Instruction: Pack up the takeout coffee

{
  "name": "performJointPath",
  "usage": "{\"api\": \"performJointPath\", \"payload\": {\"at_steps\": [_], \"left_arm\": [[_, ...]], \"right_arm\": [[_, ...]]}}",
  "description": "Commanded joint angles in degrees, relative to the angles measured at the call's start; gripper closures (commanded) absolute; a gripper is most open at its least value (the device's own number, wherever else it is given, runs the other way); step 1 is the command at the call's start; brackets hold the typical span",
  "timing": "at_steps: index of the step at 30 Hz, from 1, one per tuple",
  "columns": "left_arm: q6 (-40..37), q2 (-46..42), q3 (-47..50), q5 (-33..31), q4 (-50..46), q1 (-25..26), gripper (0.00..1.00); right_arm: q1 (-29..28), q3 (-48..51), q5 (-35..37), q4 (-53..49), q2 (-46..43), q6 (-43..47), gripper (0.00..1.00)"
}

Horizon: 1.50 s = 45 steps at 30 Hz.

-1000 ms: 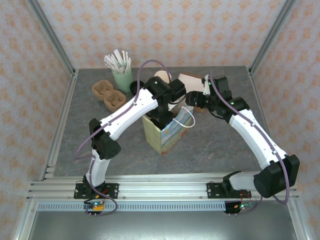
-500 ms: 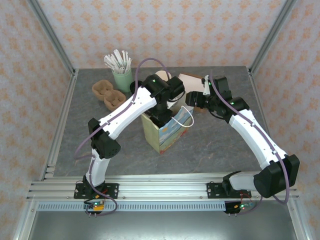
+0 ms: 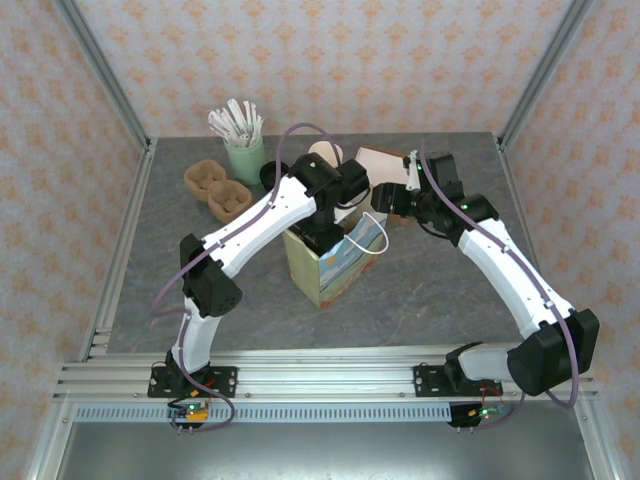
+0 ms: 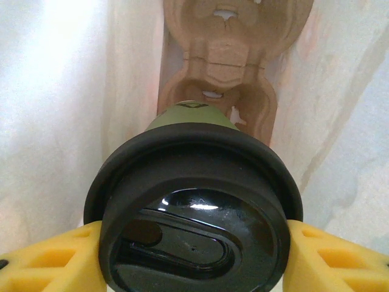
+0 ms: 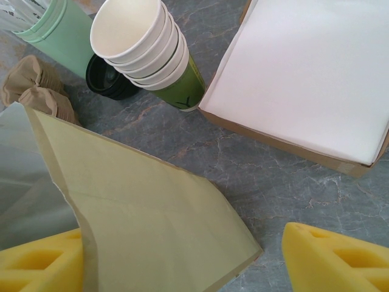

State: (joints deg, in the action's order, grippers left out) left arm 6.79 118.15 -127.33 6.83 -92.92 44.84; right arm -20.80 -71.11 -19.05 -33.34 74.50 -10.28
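Across the enclosure floor, table (image 3: 440,290): grey stone-patterned top carrying every item listed below.
paper bag (image 3: 330,272): stands upright at the table's centre with its mouth open; the left arm reaches down into it from above.
flat box (image 5: 316,79): cardboard with a white interior, near the bag on its far side; not engaged.
stack of cream cups (image 5: 143,45): lidless, just beside the flat box; not engaged.
pulp cup carrier (image 4: 234,55): lies on the bag's floor; the far well is vacant and the near well is partly hidden behind the cup.
takeout coffee (image 4: 193,213): green-banded cup with its black lid on, inside the bag over the carrier's near well (whether its base touches the well cannot be told).
left gripper (image 4: 194,261): yellow fingers clamped on opposite sides of the lid rim, carrying the cup.
right gripper (image 5: 182,246): jaws wide apart at the bag's mouth, gripping nothing; a pale bag wall lies across one finger, which appears to hold the mouth spread.
done: the cup is lidded, gripped and inside the bag.
left to do (judged): seat the cup in the near well, release it, and lift both arms clear of the bag.
stage: late, at the placing step.
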Motion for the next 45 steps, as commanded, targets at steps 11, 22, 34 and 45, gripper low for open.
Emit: {"api": "performJointPath", "payload": {"at_steps": [11, 22, 34, 45], "left_arm": [[-3.8, -0.2, -2.2, 0.7, -5.8, -0.5, 0.73], [-7.5, -0.9, -1.4, 3.9, -4.6, -1.5, 0.73], [-9.7, -1.5, -1.6, 4.5, -4.2, -1.9, 0.74], [-10.1, -2.0, -3.1, 5.9, -3.4, -2.3, 0.75]], "right_arm": [[0.4, 0.5, 1.8, -0.9, -0.6, 0.6, 0.26], [0.4, -0.6, 1.9, -1.9, 0.4, 1.5, 0.29], [0.4, -2.2, -0.5, -2.1, 1.6, 1.4, 0.38], [0.4, -3.5, -4.7, -1.2, 1.5, 0.7, 0.39]]}}
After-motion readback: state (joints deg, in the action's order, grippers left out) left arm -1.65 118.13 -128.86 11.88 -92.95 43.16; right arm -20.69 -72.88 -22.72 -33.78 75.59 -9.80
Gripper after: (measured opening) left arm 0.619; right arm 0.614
